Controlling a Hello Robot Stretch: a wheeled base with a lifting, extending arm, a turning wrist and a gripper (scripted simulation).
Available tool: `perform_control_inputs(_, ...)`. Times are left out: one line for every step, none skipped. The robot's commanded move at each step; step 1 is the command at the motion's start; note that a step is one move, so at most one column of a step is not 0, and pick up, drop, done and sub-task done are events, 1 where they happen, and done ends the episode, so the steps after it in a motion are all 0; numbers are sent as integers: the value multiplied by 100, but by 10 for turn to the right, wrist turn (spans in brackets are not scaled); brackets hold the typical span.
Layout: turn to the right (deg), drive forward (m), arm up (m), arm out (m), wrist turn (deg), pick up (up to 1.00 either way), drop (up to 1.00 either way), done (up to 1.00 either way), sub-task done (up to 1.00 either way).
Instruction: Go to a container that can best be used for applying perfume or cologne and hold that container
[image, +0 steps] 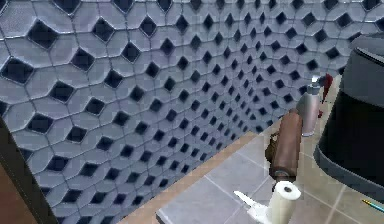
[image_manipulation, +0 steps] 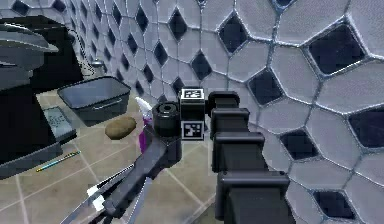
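step: closing in on the bottle; a hold is not confirmed (my read)
task thing: tall grey bottle (image: 312, 102) with a narrow top, probably the sprayer; it stands on the table (image: 215, 195) at 3 o'clock in the forward view, by the tiled wall (image: 120, 90)
around it: red item (image: 326, 92) just behind; brown cylinder (image: 285, 145) at its 7 o'clock; paper roll (image: 286, 200) lower down; black appliance (image: 358, 125) at the right edge
arm: dark bar (image_manipulation: 240, 175) rising from 6 o'clock in the arm side view, white markers (image_manipulation: 190, 110) at its far end
tool: tool (image_manipulation: 105, 198) has its body left of the markers, fingers slanting toward 8 o'clock, low by the table
tool state: cannot tell if the fingers are apart or together; a purple thing (image_manipulation: 147, 138) sits right behind the body, so cannot tell if anything is held
also there: brown lump (image_manipulation: 120, 127) and dark tray (image_manipulation: 95, 100), 10 o'clock of the tool body
how to do it: line the base up so the bottle falls in the arm's line, take it mid-body, stay clear of the cylinder and roll, then lift straight
risk: a tall, narrow bottle likely tips on a side knock
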Motion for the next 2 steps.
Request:
perform_control_inputs(0, 0, 0, 0, 450, 0, 0, 0, 0)
perform_control_inputs(0, 0, 0, 0, 450, 0, 0, 0, 0)
